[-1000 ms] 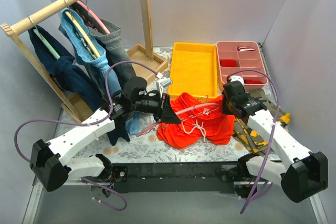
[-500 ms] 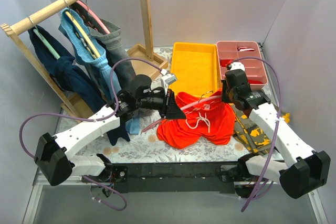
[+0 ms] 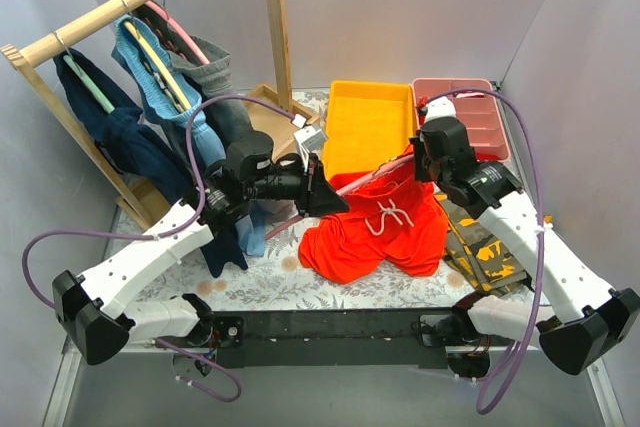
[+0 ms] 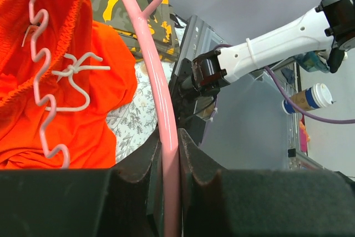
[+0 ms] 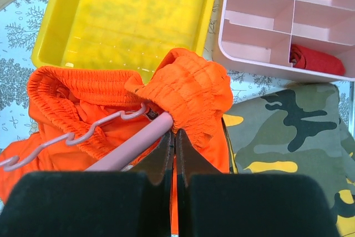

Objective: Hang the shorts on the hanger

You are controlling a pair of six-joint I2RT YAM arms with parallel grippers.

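The orange-red shorts (image 3: 385, 232) hang partly lifted over the table's middle, white drawstring showing. The pink hanger (image 3: 372, 173) runs as a bar between my two grippers, its far end inside the waistband. My left gripper (image 3: 328, 199) is shut on the hanger's bar, seen in the left wrist view (image 4: 169, 154) with the hanger (image 4: 148, 54) rising past the shorts (image 4: 55, 120). My right gripper (image 3: 425, 159) is shut on the waistband of the shorts (image 5: 188, 90), seen in the right wrist view (image 5: 175, 140), right beside the hanger's end (image 5: 133, 142).
A yellow tray (image 3: 370, 132) and a pink compartment box (image 3: 470, 127) stand behind the shorts. A camouflage garment (image 3: 480, 247) lies at the right. A wooden rack (image 3: 120, 7) at the left carries denim garments (image 3: 130, 137) on other hangers.
Both grippers have risen and moved toward the back, lifting the hanger and the shorts' waistband off the table. The right gripper has gone up toward the trays.
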